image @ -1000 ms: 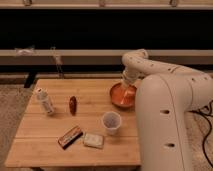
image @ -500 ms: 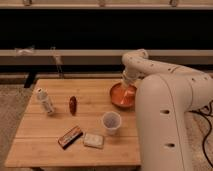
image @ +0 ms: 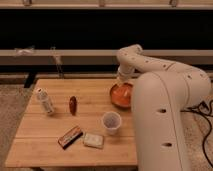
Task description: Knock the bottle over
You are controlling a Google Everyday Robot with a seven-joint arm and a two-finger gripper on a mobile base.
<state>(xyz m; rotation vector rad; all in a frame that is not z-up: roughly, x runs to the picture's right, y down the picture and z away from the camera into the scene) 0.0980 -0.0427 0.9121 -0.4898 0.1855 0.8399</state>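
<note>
Bottle upright at table left; gripper over bowl, spread or pressed: cannot tell; judgement: strike bottle high, sideways

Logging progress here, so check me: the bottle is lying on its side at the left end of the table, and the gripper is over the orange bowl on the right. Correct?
Not quite. The camera view shows the bottle standing upright, not on its side, at the left end of the table. The gripper is over the orange bowl on the right.

End effector seemingly over bowl.
</note>
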